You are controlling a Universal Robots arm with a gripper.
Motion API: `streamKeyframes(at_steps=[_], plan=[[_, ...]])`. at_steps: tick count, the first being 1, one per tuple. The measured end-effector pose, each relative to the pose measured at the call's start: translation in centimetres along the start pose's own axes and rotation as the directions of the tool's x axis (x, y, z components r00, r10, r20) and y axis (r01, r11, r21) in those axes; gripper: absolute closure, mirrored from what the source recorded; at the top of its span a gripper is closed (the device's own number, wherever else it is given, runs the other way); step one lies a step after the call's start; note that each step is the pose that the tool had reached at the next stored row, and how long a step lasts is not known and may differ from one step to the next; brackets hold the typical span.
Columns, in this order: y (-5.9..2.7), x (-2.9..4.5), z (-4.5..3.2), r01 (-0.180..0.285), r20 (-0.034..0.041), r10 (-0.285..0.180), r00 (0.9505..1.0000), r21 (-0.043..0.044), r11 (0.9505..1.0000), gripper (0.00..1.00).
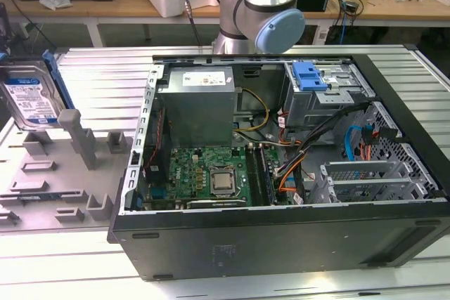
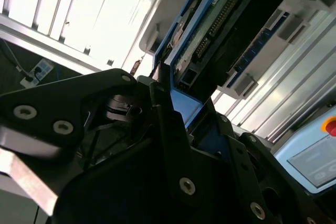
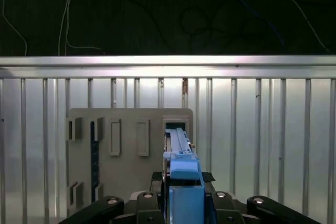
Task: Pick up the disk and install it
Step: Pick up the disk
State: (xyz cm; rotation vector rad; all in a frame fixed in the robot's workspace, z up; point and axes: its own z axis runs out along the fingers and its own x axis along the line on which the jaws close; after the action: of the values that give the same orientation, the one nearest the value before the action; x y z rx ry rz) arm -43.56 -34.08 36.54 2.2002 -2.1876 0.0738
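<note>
The gripper point(image 3: 184, 195) clamps the disk point(image 3: 184, 169) by its blue frame above the grey holder point(image 3: 126, 182); it should lift straight, without twisting.

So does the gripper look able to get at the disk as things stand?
Probably yes: in both wrist views the disk sits right at the gripper with nothing between, held above the grey fixture outside the computer case.

It was a robotics lab or workshop: a robot arm point(image 1: 264, 5) rose beside a ribbed aluminium surface point(image 1: 98, 75) bearing an open computer case point(image 1: 281, 244) and a grey fixture plate point(image 1: 63, 173), with wooden workbenches point(image 1: 105, 6) behind, cluttered with cables and boxes.
</note>
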Motion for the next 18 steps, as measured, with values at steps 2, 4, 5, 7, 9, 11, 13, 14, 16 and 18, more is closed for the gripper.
streamKeyframes(at_steps=[2, 4, 5, 7, 9, 11, 13, 14, 16, 18], plan=[[0.00, 0.02, -0.26, 0.000, 0.0000, 0.000, 1.0000, 0.0000, 1.0000, 0.63], [0.00, 0.04, -0.72, 0.000, 0.0001, 0.000, 1.0000, 0.0001, 1.0000, 0.63], [0.00, 0.05, -0.86, 0.000, 0.0000, 0.000, 1.0000, 0.0000, 1.0000, 0.63], [-0.01, 0.07, -1.17, 0.000, 0.0001, 0.000, 1.0000, 0.0001, 1.0000, 0.63], [-0.01, 0.09, -1.42, 0.000, 0.0000, 0.000, 1.0000, -0.0001, 1.0000, 0.63], [-0.01, 0.10, -1.71, 0.000, 0.0000, 0.000, 1.0000, 0.0000, 1.0000, 0.63], [-0.01, 0.12, -1.99, 0.000, 0.0000, 0.000, 1.0000, -0.0001, 1.0000, 0.63], [-0.01, 0.13, -2.19, 0.000, 0.0000, 0.000, 1.0000, -0.0001, 1.0000, 0.63], [-0.01, 0.16, -2.63, 0.000, 0.0000, 0.000, 1.0000, -0.0001, 1.0000, 0.63], [-0.02, 0.18, -2.92, 0.000, -0.0001, 0.000, 1.0000, -0.0001, 1.0000, 0.63]])
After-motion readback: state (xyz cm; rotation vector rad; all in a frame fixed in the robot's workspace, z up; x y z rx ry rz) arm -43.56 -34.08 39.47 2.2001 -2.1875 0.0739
